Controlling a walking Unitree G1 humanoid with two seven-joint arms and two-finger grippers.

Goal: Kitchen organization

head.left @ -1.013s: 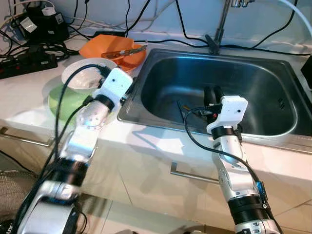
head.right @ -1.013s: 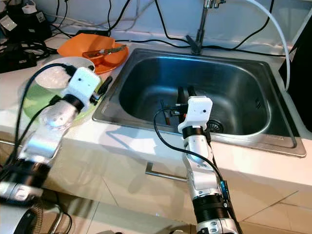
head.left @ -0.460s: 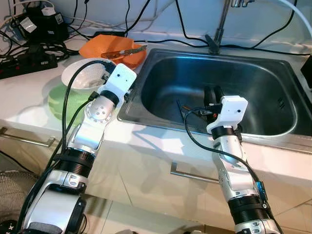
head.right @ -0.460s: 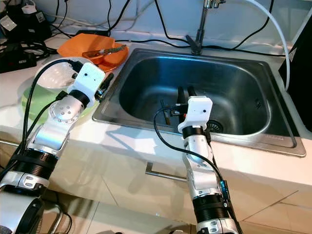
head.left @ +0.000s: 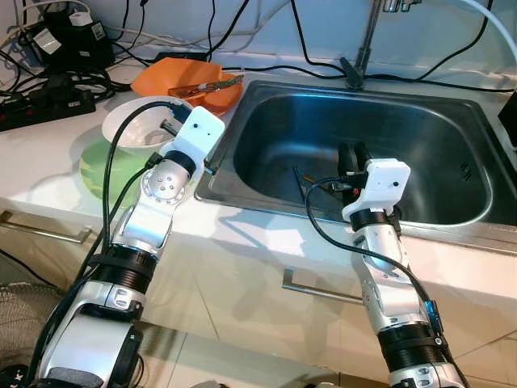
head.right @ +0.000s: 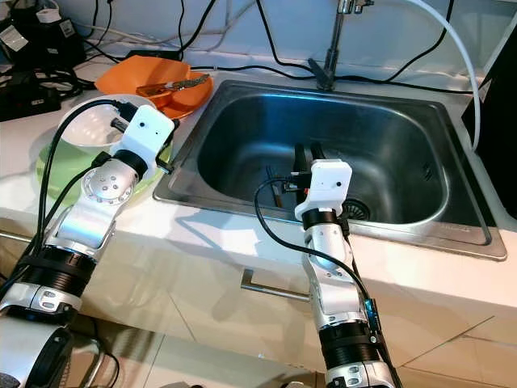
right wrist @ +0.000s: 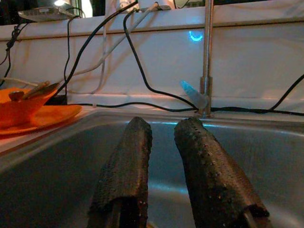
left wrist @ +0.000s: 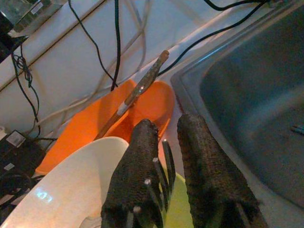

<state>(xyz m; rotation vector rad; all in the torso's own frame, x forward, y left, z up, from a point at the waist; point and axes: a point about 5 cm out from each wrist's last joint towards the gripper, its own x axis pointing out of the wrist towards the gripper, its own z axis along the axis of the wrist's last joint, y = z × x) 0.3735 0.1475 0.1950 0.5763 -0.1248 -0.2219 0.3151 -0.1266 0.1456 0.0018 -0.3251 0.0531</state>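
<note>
Where the white counter (head.left: 48, 153) meets the wall, black cables (head.left: 56, 85) and a power strip (head.left: 36, 109) crowd the back edge.
Sink: a steel basin (head.left: 452, 137) is sunk into the counter, its tap (head.left: 359, 48) at the rear, and a thin dark utensil (head.left: 303, 182) lies on its floor.
Cabinets: pale fronts with metal handles (head.left: 311, 291) run below the counter.
Dishes: an orange plate (head.left: 166, 77) with a knife-like tool (head.left: 206, 83) across it sits left of the sink; nearer the robot a white bowl (head.left: 133, 129) rests on a green plate (head.left: 101, 174).
Left arm: it reaches up over the counter edge, and the left gripper (left wrist: 166, 142) hangs above the bowl's rim, fingers slightly parted and pinching a fork.
Right arm: it rises upright from below, and the right gripper (right wrist: 161, 137) is inside the sink, pointing toward the tap, fingers slightly apart and empty.
</note>
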